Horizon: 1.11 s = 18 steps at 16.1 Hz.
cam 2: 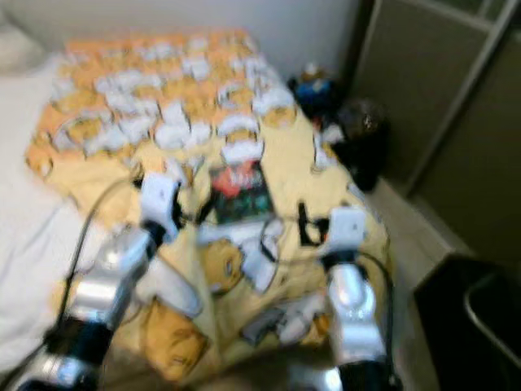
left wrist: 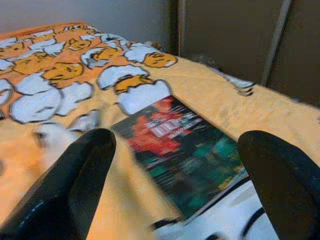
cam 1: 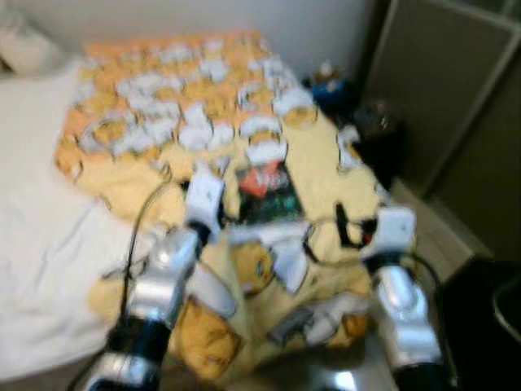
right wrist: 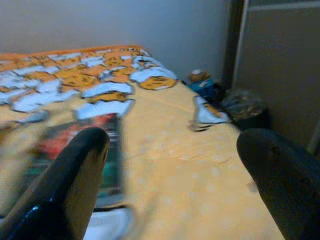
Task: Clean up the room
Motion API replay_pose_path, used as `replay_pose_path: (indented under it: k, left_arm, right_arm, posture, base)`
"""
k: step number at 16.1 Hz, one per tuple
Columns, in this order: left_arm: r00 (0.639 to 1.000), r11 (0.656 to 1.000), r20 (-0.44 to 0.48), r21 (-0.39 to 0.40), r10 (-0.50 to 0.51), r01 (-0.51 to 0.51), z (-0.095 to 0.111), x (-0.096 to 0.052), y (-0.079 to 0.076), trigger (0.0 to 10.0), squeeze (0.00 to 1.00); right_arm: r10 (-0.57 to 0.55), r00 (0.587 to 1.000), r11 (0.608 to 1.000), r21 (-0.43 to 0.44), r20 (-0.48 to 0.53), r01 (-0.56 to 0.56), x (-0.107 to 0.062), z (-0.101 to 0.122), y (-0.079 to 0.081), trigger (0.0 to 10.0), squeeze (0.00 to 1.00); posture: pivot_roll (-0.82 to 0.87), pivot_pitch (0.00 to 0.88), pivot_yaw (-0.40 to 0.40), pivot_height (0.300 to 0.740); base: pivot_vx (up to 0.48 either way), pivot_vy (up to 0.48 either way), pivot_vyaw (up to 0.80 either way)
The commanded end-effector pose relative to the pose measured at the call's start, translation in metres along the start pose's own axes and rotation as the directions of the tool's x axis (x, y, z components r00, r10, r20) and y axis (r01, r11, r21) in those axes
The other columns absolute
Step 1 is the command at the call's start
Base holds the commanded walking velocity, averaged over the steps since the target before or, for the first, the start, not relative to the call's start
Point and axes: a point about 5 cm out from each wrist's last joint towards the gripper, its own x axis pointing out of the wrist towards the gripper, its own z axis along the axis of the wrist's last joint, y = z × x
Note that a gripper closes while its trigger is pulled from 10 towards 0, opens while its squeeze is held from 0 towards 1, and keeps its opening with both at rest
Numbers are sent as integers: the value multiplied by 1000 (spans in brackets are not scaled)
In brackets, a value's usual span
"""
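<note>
A book (cam 1: 267, 194) with a red and dark green cover lies flat on the yellow and orange cartoon-print blanket (cam 1: 187, 98) that covers the bed. Both silver arms reach out over the blanket's near end, the left arm (cam 1: 167, 273) to the book's left and the right arm (cam 1: 399, 305) to its right. My left gripper (left wrist: 175, 137) is open just short of the book (left wrist: 185, 150), with the cover showing between its fingers. My right gripper (right wrist: 172, 134) hovers open over bare yellow blanket, with the book (right wrist: 75, 155) off to one side. The eye views are blurred.
White sheet (cam 1: 41, 228) covers the bed's left part, with a pillow (cam 1: 24, 49) at the far corner. Dark clutter, a blue object (cam 1: 330, 90) and a black bag (cam 1: 383, 130), sits between the bed and brown wardrobe doors (cam 1: 456, 98). A black object (cam 1: 488, 326) stands at near right.
</note>
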Motion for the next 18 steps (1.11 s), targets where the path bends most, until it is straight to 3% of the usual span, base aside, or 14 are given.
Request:
replay_pose_path:
  k: [1, 4, 8, 12, 14, 18]
  left_arm:
    - [999, 1000, 38, 18, -5, 4, 11, 5, 1, 10000, 0]
    - [999, 1000, 39, 1, 12, -12, 10, 5, 4, 10000, 0]
    - [997, 994, -1, -69, 80, -79, -2, -7, 11, 10000, 0]
    - [998, 998, 4, -11, 65, -65, -2, -10, 11, 10000, 0]
    - [999, 998, 9, 35, 46, -46, 2, -9, 17, 10000, 0]
    - [1000, 997, 12, 78, -18, 17, 9, 5, 10, 10000, 0]
  right_arm:
    - [20, 1000, 1000, -7, 19, -20, 8, 8, 2, 10000, 0]
    - [34, 999, 999, -5, 35, -34, 18, 11, 9, 10000, 0]
    - [53, 998, 998, 14, 23, -53, 25, 8, 17, 10000, 0]
    - [83, 996, 996, 32, 20, -84, 25, 6, 31, 10000, 0]
    - [112, 993, 993, 23, 31, -113, 25, 5, 40, 10000, 0]
    - [142, 990, 989, 40, 25, -143, 31, 9, 46, 10000, 0]
  posture:
    - [-59, 0, 51, 740]
    - [-31, 0, 48, 740]
    - [16, 0, 53, 740]
    - [35, 0, 55, 740]
    - [40, 0, 47, 740]
    - [61, 0, 1, 736]
  base:
    - [0, 0, -688]
    - [0, 0, -688]
    - [0, 0, -681]
    - [0, 0, -672]
    - [0, 480, -334]
    - [0, 480, -252]
